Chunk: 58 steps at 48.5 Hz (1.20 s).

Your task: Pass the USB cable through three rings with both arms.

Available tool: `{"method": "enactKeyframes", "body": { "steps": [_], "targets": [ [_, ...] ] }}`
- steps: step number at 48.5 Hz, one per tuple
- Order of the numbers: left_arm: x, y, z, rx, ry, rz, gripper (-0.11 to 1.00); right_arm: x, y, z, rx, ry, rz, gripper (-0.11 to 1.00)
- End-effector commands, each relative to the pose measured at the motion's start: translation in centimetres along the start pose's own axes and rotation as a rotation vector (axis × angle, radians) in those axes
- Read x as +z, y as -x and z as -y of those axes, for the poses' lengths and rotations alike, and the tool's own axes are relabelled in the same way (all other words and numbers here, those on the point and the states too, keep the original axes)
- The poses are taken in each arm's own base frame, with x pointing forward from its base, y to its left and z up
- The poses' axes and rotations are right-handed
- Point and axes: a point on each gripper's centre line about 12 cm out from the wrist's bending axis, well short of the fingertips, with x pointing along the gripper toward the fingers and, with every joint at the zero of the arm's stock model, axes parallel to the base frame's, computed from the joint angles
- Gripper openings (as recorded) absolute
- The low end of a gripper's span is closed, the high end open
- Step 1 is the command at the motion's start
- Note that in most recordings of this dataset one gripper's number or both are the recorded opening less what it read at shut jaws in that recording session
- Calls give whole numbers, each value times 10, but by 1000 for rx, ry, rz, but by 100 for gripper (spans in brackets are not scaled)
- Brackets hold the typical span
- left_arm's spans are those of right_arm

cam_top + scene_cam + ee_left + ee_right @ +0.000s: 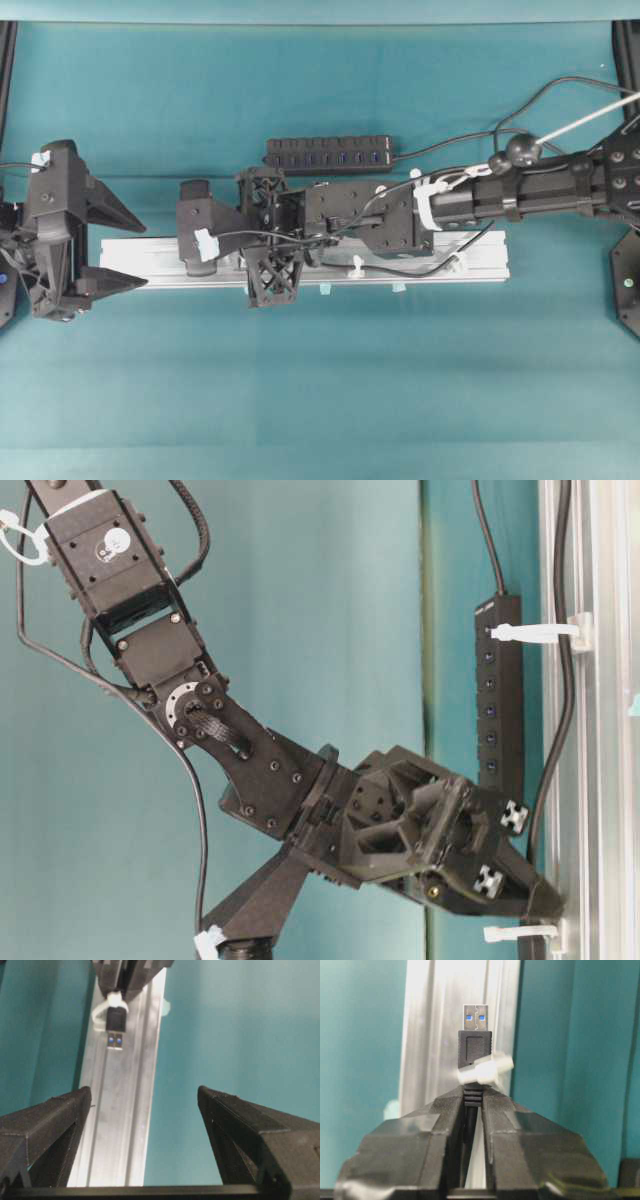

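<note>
Right tool (pixel 472 1110): clamped narrow on the USB cable (pixel 474 1050) just behind the plug, so the metal tip sticks out straight ahead and can be steered like a needle.
Plug position: it has poked through a white ring (pixel 487 1071) on the rail (pixel 160 262), near the rail's left end in the overhead view; the ring sits around the plug's black body, blue-marked tip beyond it.
Left tool (pixel 145 1110): spread wide and empty, waiting off the rail's left end, in line with the rail; in my judgement it is placed to take the plug as it emerges.
Cord behind: the slack trails back along the rail toward its right end, passing two more rings (pixel 357 267) there; the table-level view shows the cord running under a white loop.
Hub strip (pixel 330 153): lies on the desk (pixel 320 400) behind the rail, toward the far edge, apart from the work.
Next need: probably a handover, left tool closing on the exposed plug before the right lets go.
</note>
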Motion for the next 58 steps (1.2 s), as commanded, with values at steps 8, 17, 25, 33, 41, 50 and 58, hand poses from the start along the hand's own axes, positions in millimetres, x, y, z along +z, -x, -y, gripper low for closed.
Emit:
{"method": "enactKeyframes", "body": {
  "steps": [8,17,25,33,41,50,58],
  "targets": [
    [0,-3,-1,0,5,22,92,12,9,-2,4,-33,43,-7],
    [-5,-13,-1,-6,4,56,91,13,9,1,0,-101,59,-7],
    [-1,-24,-2,-4,7,60,90,16,9,3,-3,-139,78,-7],
    [-5,-41,-3,0,5,31,90,16,9,3,-3,-142,80,-7],
    [-9,-56,-5,10,-3,-3,90,15,9,3,-3,-145,80,-7],
    [-6,-64,-10,23,-4,-11,90,13,9,2,0,-146,72,-7],
    [-3,-68,-12,27,-49,41,90,13,9,2,-1,-146,78,-7]
  ]
}}
